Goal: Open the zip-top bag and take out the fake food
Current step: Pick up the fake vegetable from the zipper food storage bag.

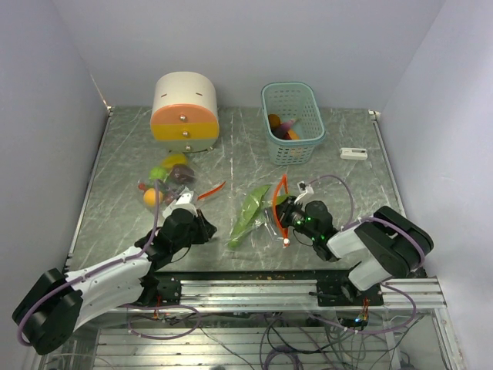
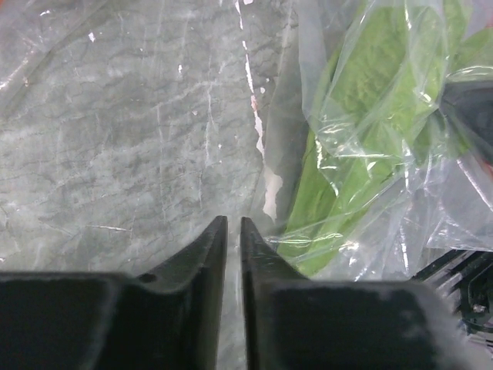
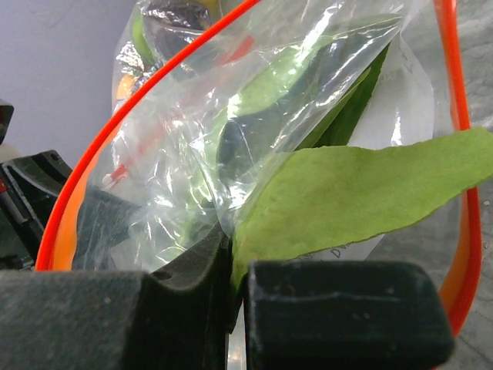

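The right pincer [image 3: 235, 262] is clamped shut on one end of a flat green leafy piece [image 3: 347, 193] at the orange-rimmed mouth of the zip-top bag [image 1: 260, 223], and the leaf runs sideways out of the fingers. The left pincer [image 2: 229, 231] is all but closed, just left of the bag; whether it nips any clear film I cannot tell. The bag lies near-centre on the table [image 1: 123, 154], and the long green piece [image 1: 248, 217] inside it points from near left to far right.
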`<state>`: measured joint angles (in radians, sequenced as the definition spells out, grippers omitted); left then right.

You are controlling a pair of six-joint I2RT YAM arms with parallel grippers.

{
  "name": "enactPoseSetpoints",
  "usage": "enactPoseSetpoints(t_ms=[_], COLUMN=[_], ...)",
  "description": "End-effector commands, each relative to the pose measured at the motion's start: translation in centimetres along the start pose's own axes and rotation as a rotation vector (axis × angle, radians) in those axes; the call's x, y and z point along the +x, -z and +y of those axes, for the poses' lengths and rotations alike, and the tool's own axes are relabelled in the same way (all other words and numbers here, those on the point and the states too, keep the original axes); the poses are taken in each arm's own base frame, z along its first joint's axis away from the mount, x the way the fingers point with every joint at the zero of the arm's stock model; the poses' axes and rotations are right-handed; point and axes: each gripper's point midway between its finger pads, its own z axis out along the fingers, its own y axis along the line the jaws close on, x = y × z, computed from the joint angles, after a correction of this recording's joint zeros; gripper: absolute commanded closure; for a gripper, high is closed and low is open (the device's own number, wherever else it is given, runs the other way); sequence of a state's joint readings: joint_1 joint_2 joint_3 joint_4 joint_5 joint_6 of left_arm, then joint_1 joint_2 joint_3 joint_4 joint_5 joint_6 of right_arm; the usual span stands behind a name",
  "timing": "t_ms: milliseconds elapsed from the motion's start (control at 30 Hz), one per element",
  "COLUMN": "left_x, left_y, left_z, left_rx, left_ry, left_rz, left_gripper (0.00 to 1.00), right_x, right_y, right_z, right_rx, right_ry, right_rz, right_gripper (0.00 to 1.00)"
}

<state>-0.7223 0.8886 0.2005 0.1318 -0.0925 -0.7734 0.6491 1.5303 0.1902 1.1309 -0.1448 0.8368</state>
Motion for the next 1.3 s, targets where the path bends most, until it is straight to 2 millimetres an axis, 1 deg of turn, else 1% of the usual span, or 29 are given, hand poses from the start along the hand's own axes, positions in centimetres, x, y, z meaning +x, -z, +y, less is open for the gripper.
enactPoseSetpoints(t_ms=[0,33,100,167,233,367,467,500,533,600,667,700,733,767,800,1000,1067,1167,1267], left_x=[-1.6,-1.8,-2.2,-2.3,-2.1,-1.6,-1.3,-1.2,-1.2,-1.1,-1.0,-1.0,-1.0,-0.9,-0.8,-0.7,-0.7,-0.8,-0.8], left_y=[0.2,0.3,0.3,0.3,0.0,-0.4,-0.8,-0.9,-0.9,-1.1,-1.2,-1.2,-1.3,-1.3,-1.4,-1.2,-1.0,-0.7,-0.6], left_z=[-1.8,-2.0,-2.1,-2.1,-2.0,-2.0,-1.9,-1.8,-1.8,-1.8,-2.0,-2.1,-2.2,-2.2,-2.3,-2.2,-2.0,-1.8,-1.6], left_rx=[0.072,0.075,0.079,0.078,0.075,0.080,0.076,0.073,0.075,0.082,0.092,0.098,0.102,0.105,0.107,0.112,0.106,0.098,0.091], left_ry=[0.010,0.015,0.018,0.020,0.022,0.033,0.038,0.038,0.039,0.046,0.054,0.055,0.055,0.053,0.050,0.046,0.045,0.043,0.039], left_rz=[-0.047,-0.058,-0.074,-0.079,-0.073,-0.055,-0.049,-0.048,-0.047,-0.045,-0.046,-0.044,-0.044,-0.040,-0.036,-0.035,-0.041,-0.049,-0.051], left_gripper=[0.65,0.57,0.43,0.36,0.32,0.27,0.26,0.28,0.32,0.45,0.62,0.74,0.82,0.89,0.92,0.93,0.93,0.93,0.93], right_x=[0.2,0.3,0.8,1.5,2.3,3.2,3.8,3.9,4.0,4.2,4.3,4.5,4.6,4.6,4.6,4.4,4.1,3.3,2.2], right_y=[-0.1,-0.2,-0.5,-1.0,-1.3,-1.8,-2.1,-2.1,-2.2,-2.2,-2.2,-2.2,-2.2,-2.1,-2.1,-1.9,-1.9,-1.9,-1.6], right_z=[0.5,0.9,1.6,2.2,2.7,4.3,5.0,5.2,5.2,5.3,5.2,5.1,5.1,4.9,4.8,3.7,2.9,1.3,0.4], right_rx=[-0.039,-0.056,-0.090,-0.121,-0.155,-0.230,-0.259,-0.265,-0.267,-0.267,-0.259,-0.255,-0.251,-0.245,-0.238,-0.173,-0.122,-0.022,0.050], right_ry=[-0.003,-0.011,-0.014,-0.024,-0.041,-0.066,-0.071,-0.072,-0.073,-0.067,-0.063,-0.060,-0.058,-0.057,-0.055,-0.018,0.004,0.033,0.045], right_rz=[0.007,0.009,0.023,0.041,0.059,0.078,0.090,0.095,0.097,0.102,0.103,0.107,0.109,0.109,0.108,0.097,0.090,0.071,0.043], right_gripper=[0.95,0.94,0.93,0.92,0.91,0.89,0.88,0.88,0.88,0.88,0.87,0.85,0.82,0.78,0.73,0.52,0.48,0.47,0.50])
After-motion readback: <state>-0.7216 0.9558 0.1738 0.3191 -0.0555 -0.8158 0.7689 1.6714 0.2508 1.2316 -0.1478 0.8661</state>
